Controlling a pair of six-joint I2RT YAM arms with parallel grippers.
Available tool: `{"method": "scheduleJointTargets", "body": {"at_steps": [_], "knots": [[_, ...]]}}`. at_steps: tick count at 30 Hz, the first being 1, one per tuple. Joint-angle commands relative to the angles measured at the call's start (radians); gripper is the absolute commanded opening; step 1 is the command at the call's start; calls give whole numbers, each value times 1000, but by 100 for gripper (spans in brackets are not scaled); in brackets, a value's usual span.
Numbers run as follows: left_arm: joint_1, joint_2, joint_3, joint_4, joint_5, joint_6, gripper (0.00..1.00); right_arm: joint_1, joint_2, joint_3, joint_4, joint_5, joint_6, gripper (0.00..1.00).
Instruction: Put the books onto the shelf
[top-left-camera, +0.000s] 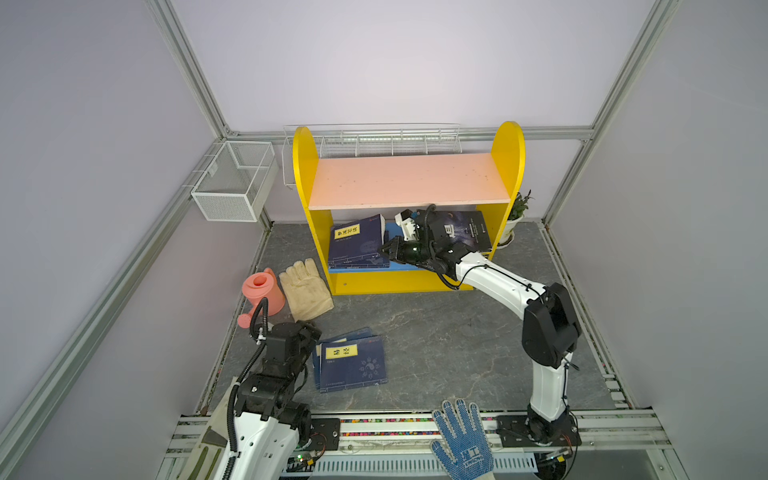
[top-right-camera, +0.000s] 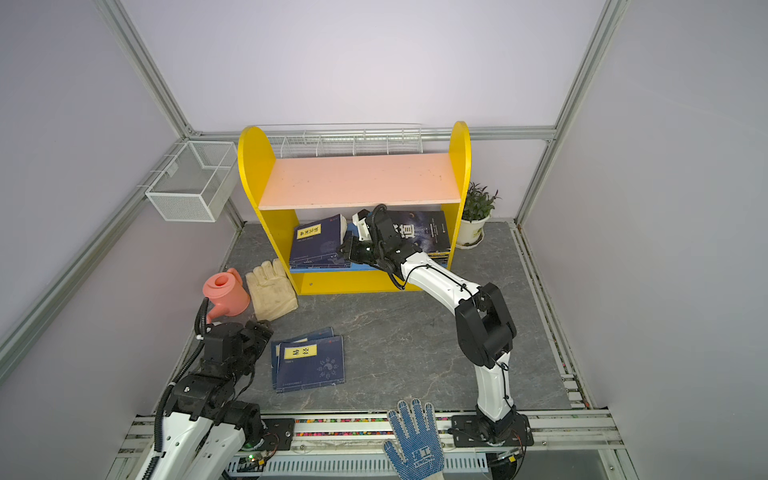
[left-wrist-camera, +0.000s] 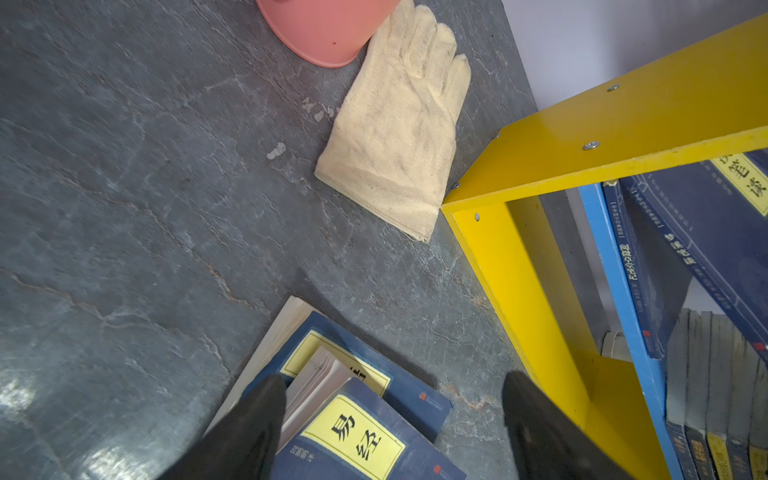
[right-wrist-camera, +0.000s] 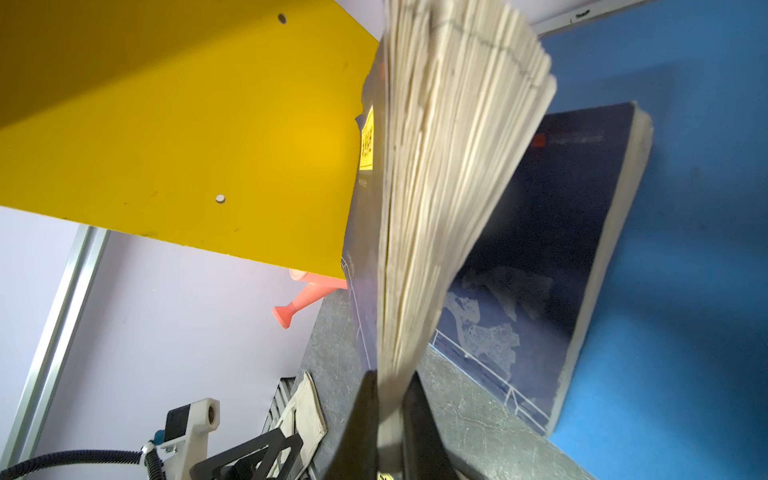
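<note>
**Book (right-wrist-camera: 436, 166) clamped by right gripper (right-wrist-camera: 388, 399) in shelf (top-left-camera: 509, 158)**

Its jaws pinch the navy book's page edge. The book stands tilted on the blue board (right-wrist-camera: 685, 208). The left gripper (left-wrist-camera: 395, 386), jaws apart, hangs over the stack (top-left-camera: 353, 365) on the table (top-left-camera: 436, 332).

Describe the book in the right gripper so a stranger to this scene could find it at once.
Find the yellow shelf with the pink top board, then look at the left end of its blue lower board. There a navy book with a yellow title label tilts up. Unlike the dark book at the right end, the right gripper is shut on its page edge.
</note>
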Motion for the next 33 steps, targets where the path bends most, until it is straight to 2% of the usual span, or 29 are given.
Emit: {"method": "scheduleJointTargets", "body": {"at_steps": [1,3,5,6,8,10,14,16,20,33], "knots": [[-4,-2,-6,-31,-18,-12,82,-2,34,29,-71,-28,-13,7],[-4,-4,-6,-31,-19,-13,82,-3,39,35,-102,-18,-21,8],[-4,-4,-6,-29,-18,-13,82,-3,41,43,-132,2,-22,14],[-4,-4,-7,-29,-18,-13,82,-3,42,47,-146,9,-23,19],[-3,-2,-7,-28,-17,-13,82,-3,43,57,-165,27,-23,39],[-4,-2,-7,-26,-17,-13,82,-2,40,63,-170,45,-22,51],[-4,0,-6,-25,-14,-13,82,-2,33,81,-203,97,-23,67],[-4,0,-6,-24,-13,-13,82,-3,29,79,-209,118,-22,71],[-4,1,-6,-23,-12,-13,82,4,10,64,-220,158,-36,73],[-3,23,-9,-5,-4,-10,83,79,-91,-40,-282,256,-192,54]]}}
